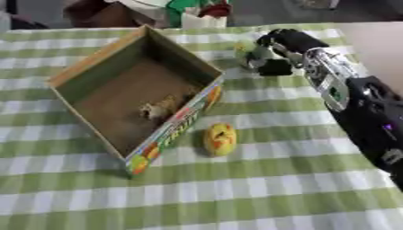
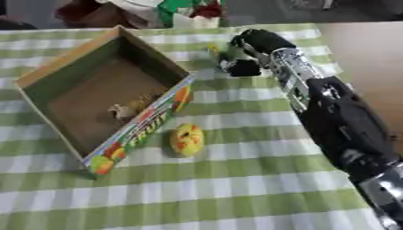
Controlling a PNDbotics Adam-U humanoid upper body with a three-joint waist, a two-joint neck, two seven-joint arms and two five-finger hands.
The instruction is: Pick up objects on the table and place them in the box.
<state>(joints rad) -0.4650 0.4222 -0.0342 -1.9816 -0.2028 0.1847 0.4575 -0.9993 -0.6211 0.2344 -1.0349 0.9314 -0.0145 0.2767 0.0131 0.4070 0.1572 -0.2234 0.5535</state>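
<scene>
A green-and-white checked tablecloth (image 1: 260, 197) covers the table, with cluttered red, green and white items blurred along the far edge.

Left eye view: an open cardboard box (image 1: 82, 67) with a fruit-printed front wall sits askew at centre left. Inside it, on the brown floor near the front wall, lies a small tan object (image 1: 160, 108) whose shape cannot be made out. Just outside the printed wall, close beside it but apart, a yellow oval toy (image 1: 220, 139) with orange markings rests on the cloth. The robot's right arm reaches in from the lower right edge to the far side of the table, beyond the box's right corner. Its right hand (image 1: 271, 51) is curled around a small yellow-green object (image 1: 245, 50), which shows at the hand's left side.

Right eye view: the same layout, shifted left. The right hand's dark fingers (image 2: 244, 67) bend downward over the cloth, with the yellow-green object partly hidden against them; whether it touches the table cannot be told. The yellow toy lies just right of the box's printed wall. The left hand appears in neither view.
</scene>
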